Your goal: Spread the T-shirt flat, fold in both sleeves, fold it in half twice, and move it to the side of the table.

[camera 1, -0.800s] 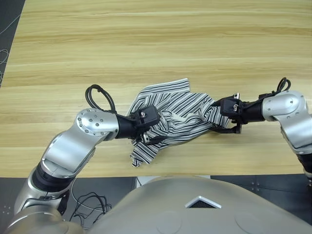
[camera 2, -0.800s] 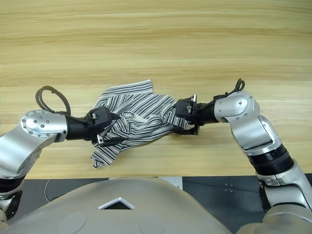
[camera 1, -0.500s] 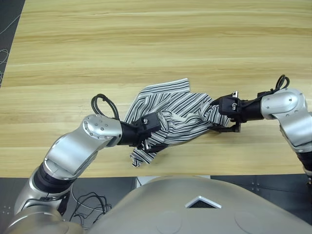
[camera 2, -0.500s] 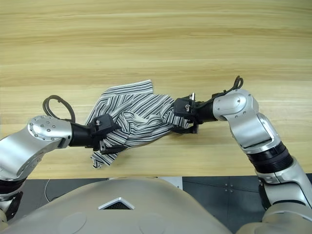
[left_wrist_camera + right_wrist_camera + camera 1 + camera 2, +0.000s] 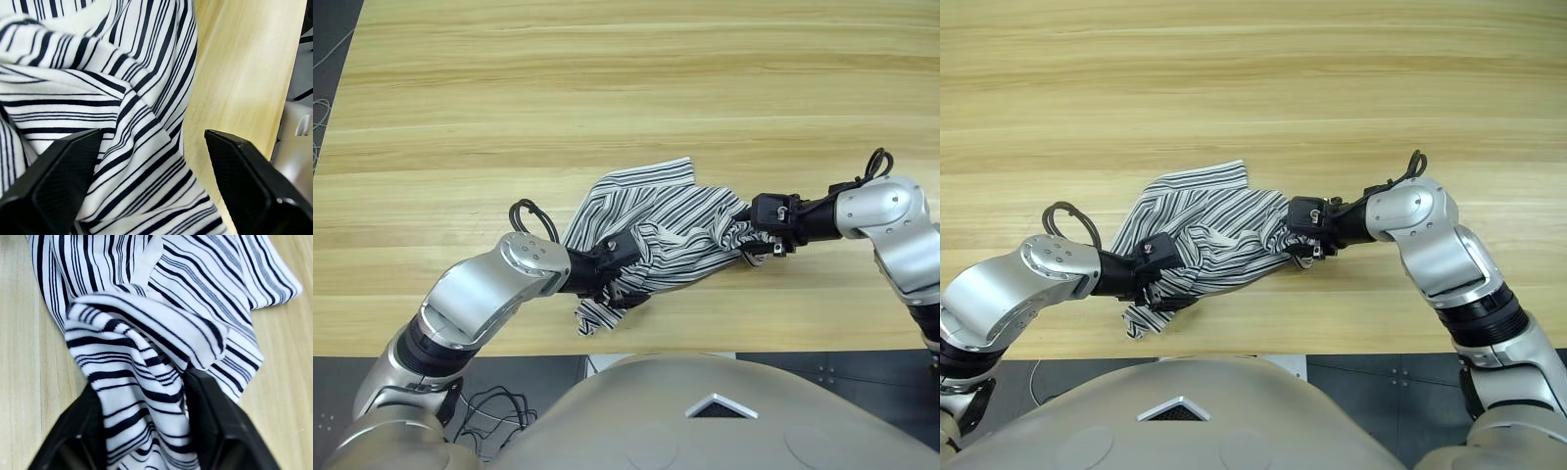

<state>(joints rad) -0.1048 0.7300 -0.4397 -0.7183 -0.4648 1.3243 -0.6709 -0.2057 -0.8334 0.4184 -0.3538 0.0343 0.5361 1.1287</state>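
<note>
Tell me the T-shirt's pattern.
The T-shirt is white with black stripes, clearest in the right wrist view.

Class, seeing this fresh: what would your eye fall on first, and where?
A crumpled black-and-white striped T-shirt lies toward the near edge of the wooden table. The right gripper is shut on a bunch of its cloth, while the left gripper stands open over the opposite end.

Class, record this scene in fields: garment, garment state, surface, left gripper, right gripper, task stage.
Garment: black-and-white striped T-shirt
Garment state: crumpled in a heap, not spread flat
Surface: light wooden table
Left gripper: fingers open, striped cloth between them, at the heap's left side
Right gripper: fingers shut on a bunched fold at the heap's right edge
Task stage: spreading not yet done, no folds made
</note>
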